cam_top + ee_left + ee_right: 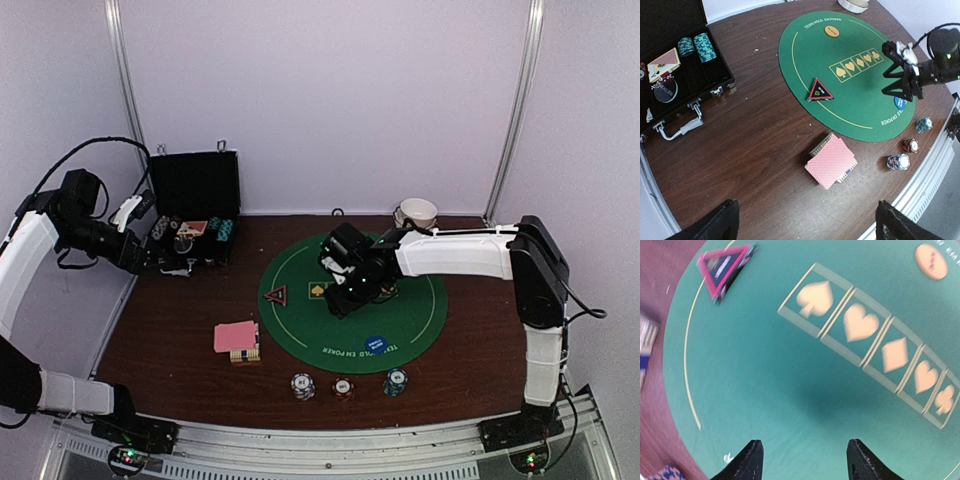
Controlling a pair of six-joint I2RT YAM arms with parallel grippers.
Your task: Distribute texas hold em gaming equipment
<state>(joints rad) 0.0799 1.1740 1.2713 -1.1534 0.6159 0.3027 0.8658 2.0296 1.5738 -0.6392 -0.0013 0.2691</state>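
I list: right gripper point(805, 460) open over green mat point(300, 330) centre; left gripper point(807, 225) open by black case point(195, 185), upper left. Red triangular button point(276, 295) on mat's left; pink-backed cards point(236, 335), three chip stacks point(343, 388) below mat.

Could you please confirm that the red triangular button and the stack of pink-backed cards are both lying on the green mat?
Only the button is. The red triangular button lies on the green mat, but the pink-backed cards sit off it, atop a box on the brown table. The left wrist view shows this.
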